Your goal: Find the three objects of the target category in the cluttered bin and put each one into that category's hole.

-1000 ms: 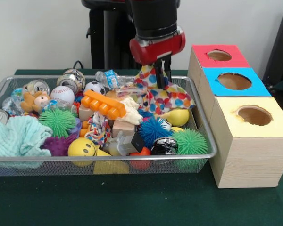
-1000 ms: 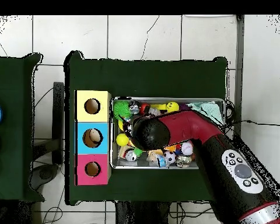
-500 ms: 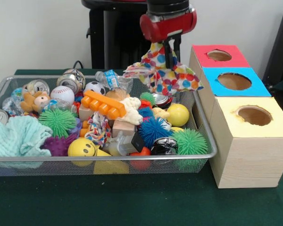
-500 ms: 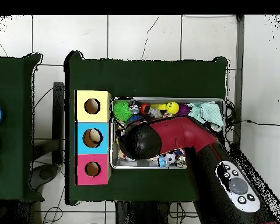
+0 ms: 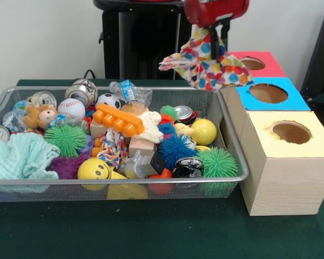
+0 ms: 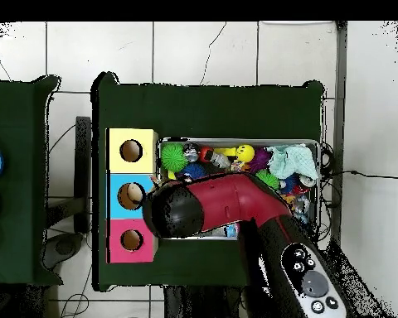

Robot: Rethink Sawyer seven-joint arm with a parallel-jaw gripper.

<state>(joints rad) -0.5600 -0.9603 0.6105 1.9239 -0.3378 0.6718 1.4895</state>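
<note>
The pincer point(image 5: 220, 33) hangs at the top of the front view, its dark fingers pinching a polka-dot cloth point(image 5: 210, 66); the cloth dangles free in the air, clear of the wire bin point(image 5: 235, 156), over the bin's end nearest the boxes and partly in front of the red box point(image 5: 270, 59); its lower edge hangs near the blue box point(image 5: 289, 97) without touching it. The three boxes stand in a row beside the bin on the green desk point(image 5: 151, 232): red farthest, blue in the middle, yellow box point(image 5: 308, 145) nearest the camera; each has a round hole in its top.

In the overhead view the red arm point(image 6: 235, 203) crosses the bin, and its black end point(image 6: 173, 211) sits over the edge between the bin and the blue box, hiding the cloth.

The bin is crowded; a pale green towel point(image 5: 19, 156) lies at one end, a baseball point(image 5: 71, 108) and a soccer ball point(image 5: 109, 100) near the back, an orange brick point(image 5: 119, 120) in the middle, a yellow smiley ball point(image 5: 93, 169) and spiky green balls point(image 5: 217, 163) toward the front.
</note>
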